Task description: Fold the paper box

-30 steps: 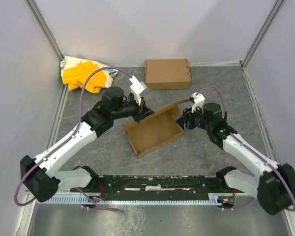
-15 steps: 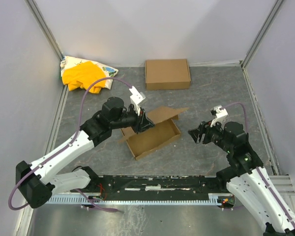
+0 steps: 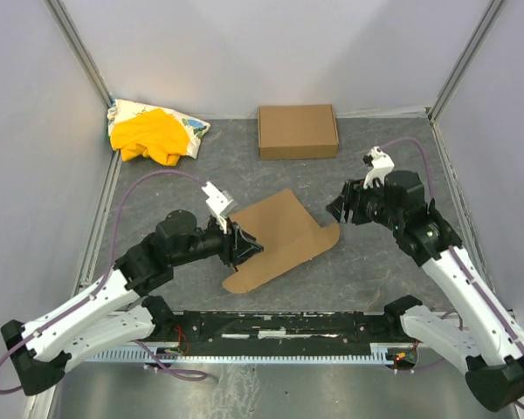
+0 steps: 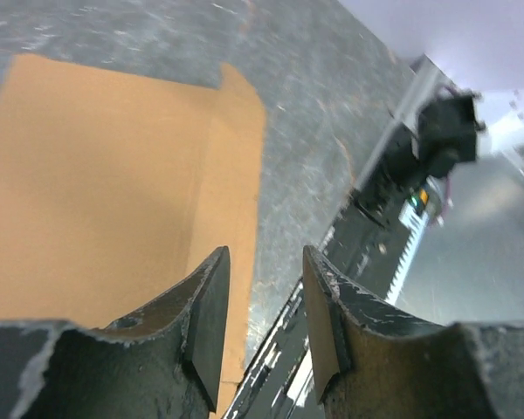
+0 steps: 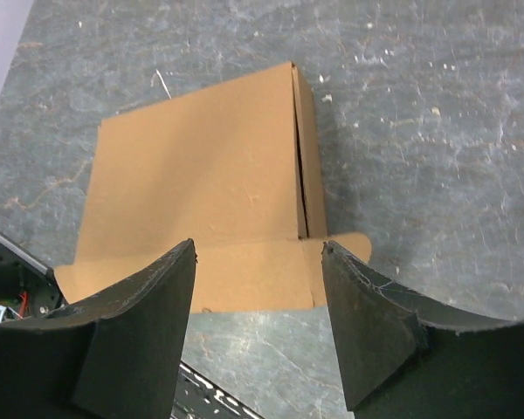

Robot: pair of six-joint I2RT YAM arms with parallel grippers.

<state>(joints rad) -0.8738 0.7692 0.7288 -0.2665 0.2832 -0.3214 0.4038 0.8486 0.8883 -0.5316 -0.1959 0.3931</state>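
The paper box (image 3: pixel 284 234) lies low on the grey table, its plain brown top panel up and a flap with a rounded tab spread out along one side. My left gripper (image 3: pixel 247 249) sits at its left edge, open, with nothing between the fingers. In the left wrist view the cardboard (image 4: pixel 96 192) lies left of the left gripper (image 4: pixel 265 255). My right gripper (image 3: pixel 339 209) hovers open just right of the box, apart from it. The right wrist view looks down past the right gripper (image 5: pixel 258 249) onto the paper box (image 5: pixel 201 166) and its flap.
A second, neat brown carton (image 3: pixel 298 131) stands at the back. A yellow cloth bundle (image 3: pixel 153 133) fills the back left corner. The black base rail (image 3: pixel 279 327) runs along the near edge. Grey walls close in on both sides.
The box's raised lid has come down flat over the tray. My left gripper has opened, let go and drawn back toward the near left. The right arm swung out and back beside the box.
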